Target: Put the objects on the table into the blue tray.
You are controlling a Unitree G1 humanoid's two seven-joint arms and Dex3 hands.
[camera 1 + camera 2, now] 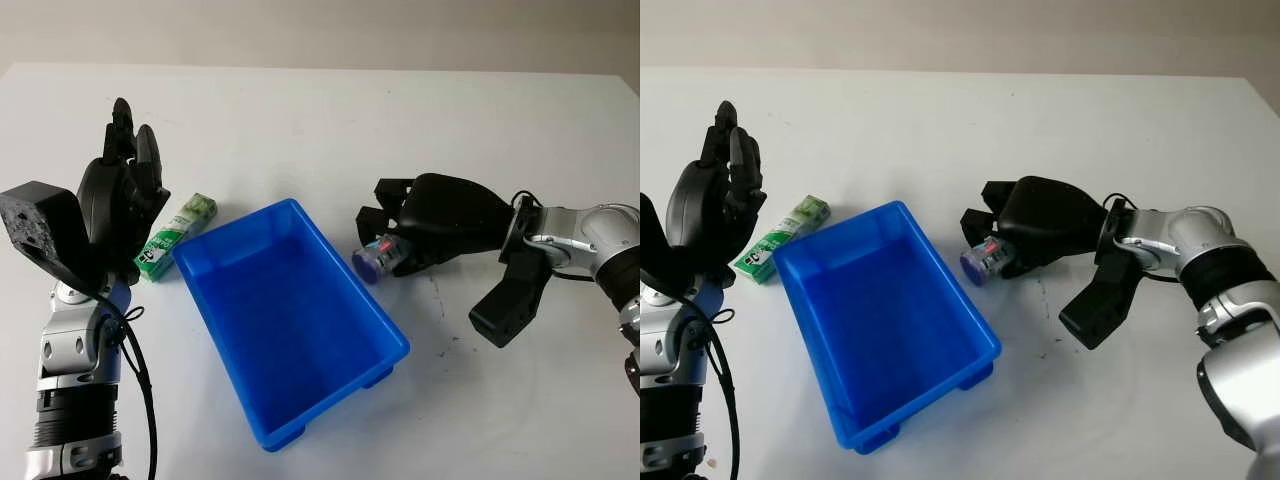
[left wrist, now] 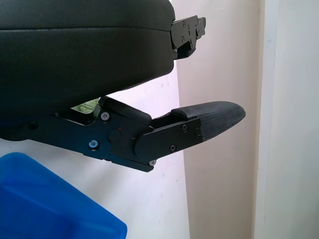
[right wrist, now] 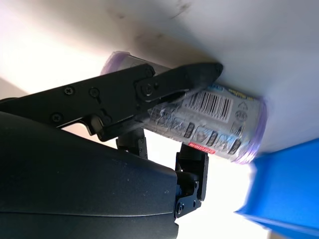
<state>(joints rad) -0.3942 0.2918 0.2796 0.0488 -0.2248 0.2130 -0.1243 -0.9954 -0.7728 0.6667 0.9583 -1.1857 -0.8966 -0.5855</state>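
The blue tray stands in the middle of the table, turned at an angle, with nothing inside. A clear cylindrical container with purple ends lies on the table against the tray's right side. My right hand is shut on it; in the right wrist view one finger crosses the barcode label of the container, close to the tray's corner. A green and white pack lies just left of the tray. My left hand is open and raised at the far left, next to the pack.
White tabletop runs behind and in front of the tray. Small dark marks dot the surface right of the tray. The table's back edge meets a pale wall.
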